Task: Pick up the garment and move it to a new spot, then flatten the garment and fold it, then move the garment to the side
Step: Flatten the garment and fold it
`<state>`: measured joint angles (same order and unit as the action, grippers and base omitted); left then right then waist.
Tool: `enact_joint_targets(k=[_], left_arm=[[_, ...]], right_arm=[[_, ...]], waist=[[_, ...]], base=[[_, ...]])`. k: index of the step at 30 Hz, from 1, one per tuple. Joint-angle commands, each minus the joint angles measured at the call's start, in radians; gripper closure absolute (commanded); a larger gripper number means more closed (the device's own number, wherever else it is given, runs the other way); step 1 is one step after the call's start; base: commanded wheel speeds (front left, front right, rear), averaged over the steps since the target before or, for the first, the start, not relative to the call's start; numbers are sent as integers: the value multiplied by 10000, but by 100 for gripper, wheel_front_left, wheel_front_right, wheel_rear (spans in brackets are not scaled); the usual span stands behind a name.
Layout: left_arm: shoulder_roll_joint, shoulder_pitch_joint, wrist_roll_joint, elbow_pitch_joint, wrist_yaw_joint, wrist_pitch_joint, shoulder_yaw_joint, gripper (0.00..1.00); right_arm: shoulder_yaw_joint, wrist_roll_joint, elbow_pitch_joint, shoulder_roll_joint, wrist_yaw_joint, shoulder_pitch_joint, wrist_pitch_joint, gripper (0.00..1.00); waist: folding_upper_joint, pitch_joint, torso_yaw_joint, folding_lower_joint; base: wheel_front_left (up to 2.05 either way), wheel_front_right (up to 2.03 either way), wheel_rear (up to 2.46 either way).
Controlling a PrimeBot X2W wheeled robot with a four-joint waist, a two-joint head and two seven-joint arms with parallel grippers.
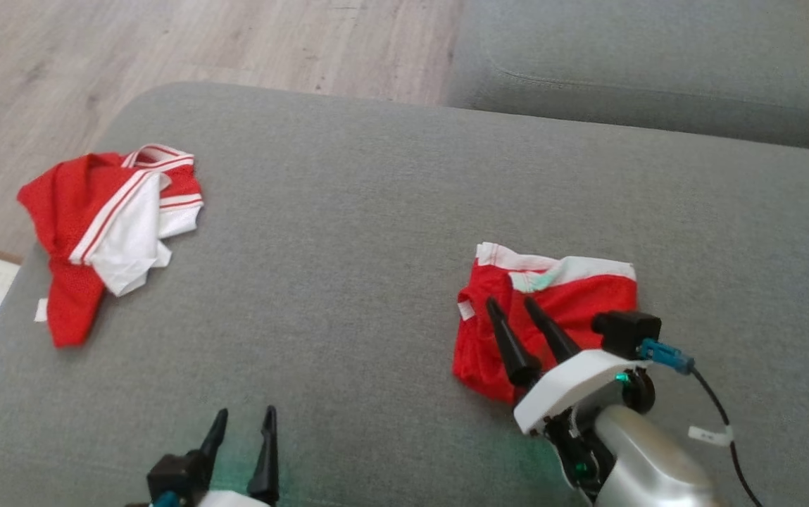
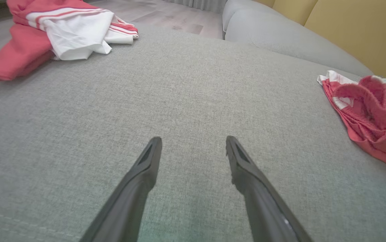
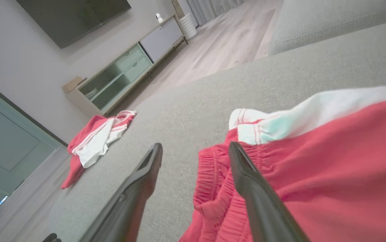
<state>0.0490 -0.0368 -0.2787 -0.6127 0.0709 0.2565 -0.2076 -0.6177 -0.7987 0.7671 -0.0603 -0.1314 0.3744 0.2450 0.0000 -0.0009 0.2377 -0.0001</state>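
Observation:
The garment (image 1: 587,296), red shorts with a white side strip, lies bunched and folded on the right part of the grey sofa seat (image 1: 348,246). It also appears in the left wrist view (image 2: 374,134) and the right wrist view (image 3: 330,161). My right gripper (image 1: 510,301) hangs just over its left part, open, with nothing between the fingers; in its own view the right gripper (image 3: 195,145) straddles the garment's elastic edge. Near the front edge of the seat, my left gripper (image 1: 246,410) (image 2: 193,138) is open over bare fabric.
A second red and white garment (image 1: 94,218) (image 2: 72,33) (image 3: 95,141) lies crumpled at the seat's left end, partly over the edge. Another grey cushion (image 1: 657,63) adjoins at the far right. Wooden floor (image 1: 165,42) lies beyond, with a low cabinet (image 3: 129,67) by the wall.

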Motion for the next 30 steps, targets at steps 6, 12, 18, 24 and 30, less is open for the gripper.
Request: enact_joint_targets(k=[6,12,18,24,30], left_arm=[[12,-355,271,640,-125,53,639,0],[12,-407,754,1105,-284,53,767,0],[12,-15,1242,1625,-513,53,1046,0],[12,600,1351,2021,-639,53,1103,0],[12,792,1297,2089,-662,53,989,0]], right_arm=[[1398,1897,-1224,100,7,77,164,0],[3777,4373,-2177,100,7,-1027,166,0],[4689,5619,-2469,100,7,-1981,167,0],[4813,5831,-2243,100,7,-2590,167,0],[4800,5808,-2190,100,7,-2696,167,0]], waist=[[0,19,-748,1],[0,-35,-1439,1],[0,-257,-1922,1],[0,-413,-1974,1],[0,-344,-1830,1]], base=[[0,0,0],[0,0,0],[0,0,0],[0,0,0],[0,0,0]])
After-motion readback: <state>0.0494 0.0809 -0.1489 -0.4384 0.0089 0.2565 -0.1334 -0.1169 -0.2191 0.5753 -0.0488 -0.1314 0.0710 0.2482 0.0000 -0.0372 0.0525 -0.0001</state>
